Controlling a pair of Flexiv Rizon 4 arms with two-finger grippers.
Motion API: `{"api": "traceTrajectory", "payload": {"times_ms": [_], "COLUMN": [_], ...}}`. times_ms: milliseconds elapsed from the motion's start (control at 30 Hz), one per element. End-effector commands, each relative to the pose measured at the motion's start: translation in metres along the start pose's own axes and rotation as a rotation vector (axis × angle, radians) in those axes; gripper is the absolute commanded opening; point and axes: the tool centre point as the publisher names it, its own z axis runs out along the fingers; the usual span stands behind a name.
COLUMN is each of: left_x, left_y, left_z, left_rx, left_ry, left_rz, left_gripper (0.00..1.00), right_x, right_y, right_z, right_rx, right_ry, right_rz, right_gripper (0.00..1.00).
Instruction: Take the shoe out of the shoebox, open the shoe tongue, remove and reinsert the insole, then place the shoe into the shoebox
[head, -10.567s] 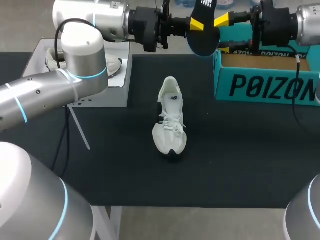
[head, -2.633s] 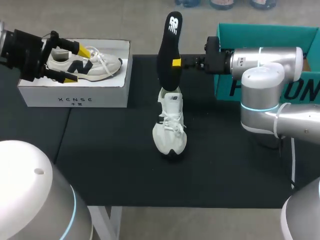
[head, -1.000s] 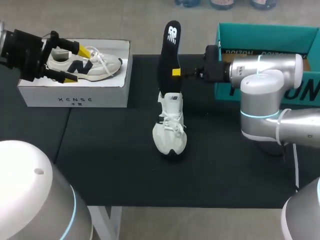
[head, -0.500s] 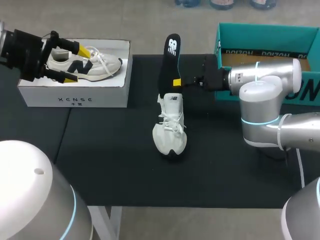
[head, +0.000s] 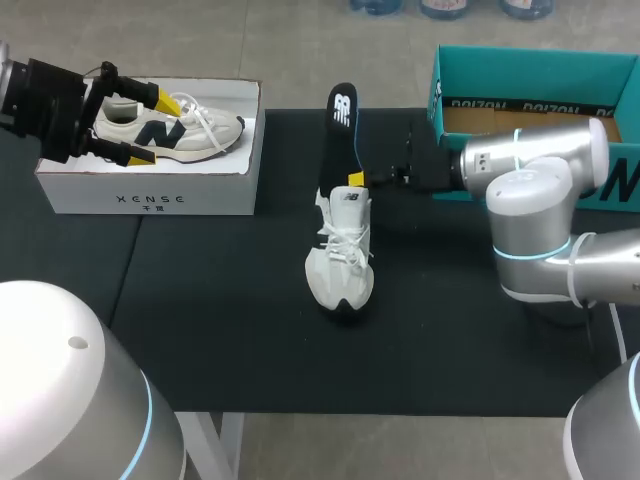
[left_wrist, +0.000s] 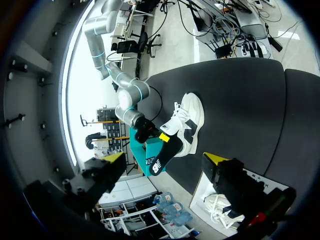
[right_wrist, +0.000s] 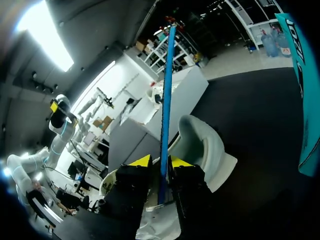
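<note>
Lowered further, the insole (head: 341, 140) meets the heel opening of the white shoe (head: 340, 262) on the worktop (head: 220, 300), jaws of the right arm (head: 530, 165) pinched narrowly on it; jaws of the left arm (head: 40, 95) gape wide, empty, by the far white box (head: 150, 195).

You have 2 sneakers here: 1 white lace-up sneaker (head: 340, 255) and 1 cream sneaker with navy side panels (head: 165, 127). You have 2 cardboard shoeboxes: 1 white shoebox (head: 150, 197) and 1 teal shoebox (head: 530, 70). You have 1 black foam insole (head: 338, 130). You have 2 yellow-tipped grippers: the left gripper (head: 154, 128) and the right gripper (right_wrist: 161, 162).
</note>
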Motion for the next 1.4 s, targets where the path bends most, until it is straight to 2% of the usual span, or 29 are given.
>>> {"api": "traceTrajectory", "payload": {"times_ms": [33, 167, 233, 267, 600, 867, 1000, 1067, 1133, 1167, 1333, 1400], "left_x": [0.000, 0.000, 0.000, 0.000, 0.000, 0.000, 0.000, 0.000, 0.000, 0.000, 0.000, 0.000], "left_y": [0.000, 0.000, 0.000, 0.000, 0.000, 0.000, 0.000, 0.000, 0.000, 0.000, 0.000, 0.000], "left_z": [0.000, 0.000, 0.000, 0.000, 0.000, 0.000, 0.000, 0.000, 0.000, 0.000, 0.000, 0.000], "left_rx": [0.000, 0.000, 0.000, 0.000, 0.000, 0.000, 0.000, 0.000, 0.000, 0.000, 0.000, 0.000], "left_ry": [0.003, 0.003, 0.003, 0.003, 0.003, 0.003, 0.003, 0.003, 0.003, 0.003, 0.003, 0.003], "left_rz": [0.001, 0.001, 0.001, 0.001, 0.001, 0.001, 0.001, 0.001, 0.001, 0.001, 0.001, 0.001], "left_gripper": [1.00, 1.00, 1.00, 1.00, 1.00, 1.00, 1.00, 1.00, 1.00, 1.00, 1.00, 1.00], "right_x": [-0.002, -0.003, -0.006, -0.006, -0.004, -0.003, -0.002, 0.000, -0.001, -0.003, -0.009, -0.011], "right_y": [0.016, 0.029, 0.033, 0.033, 0.011, -0.014, -0.018, -0.013, -0.006, 0.000, 0.024, 0.031], "right_z": [0.005, 0.006, 0.006, 0.006, -0.002, -0.001, 0.003, 0.006, 0.008, 0.009, 0.015, 0.016], "right_rx": [0.006, -0.002, -0.007, -0.008, 0.015, 0.074, 0.095, 0.095, 0.091, 0.085, 0.064, 0.058], "right_ry": [0.006, -0.001, -0.009, -0.011, -0.028, -0.021, -0.008, 0.005, 0.006, 0.005, 0.000, -0.002], "right_rz": [-0.018, -0.036, -0.044, -0.044, -0.020, 0.006, 0.001, 0.002, -0.009, -0.013, -0.032, -0.037], "right_gripper": [0.55, 0.38, 0.16, 0.00, 0.00, 0.00, 0.00, 0.00, 0.43, 0.44, 0.35, 0.20]}}
